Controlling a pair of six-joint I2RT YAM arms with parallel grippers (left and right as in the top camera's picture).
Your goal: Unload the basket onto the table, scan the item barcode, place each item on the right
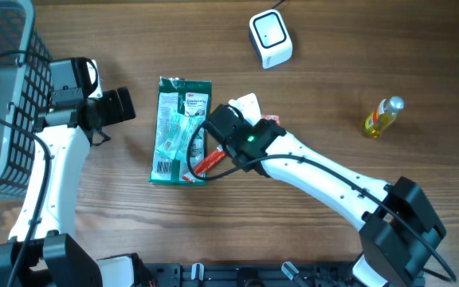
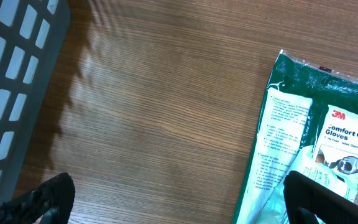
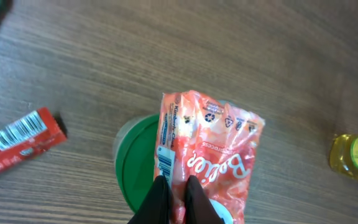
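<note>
In the right wrist view my right gripper [image 3: 178, 186] is shut on the near end of an orange-red snack packet [image 3: 213, 146]. A white barcode strip [image 3: 165, 163] runs along the packet's left edge, right beside my fingers. The packet lies partly over a round green lid [image 3: 134, 168]. From overhead, the right gripper [image 1: 228, 121] sits mid-table and hides most of the packet. The white scanner [image 1: 270, 37] stands at the back of the table, apart from both arms. My left gripper [image 2: 182, 208] is open over bare wood, with nothing between its fingers.
A green gloves pack [image 1: 180, 131] lies between the two grippers, its edge a little to the right of the left gripper's fingers. A red bar [image 1: 205, 163] lies next to the pack. A yellow bottle [image 1: 383, 116] lies at the right. A grey basket [image 1: 2, 96] fills the left edge.
</note>
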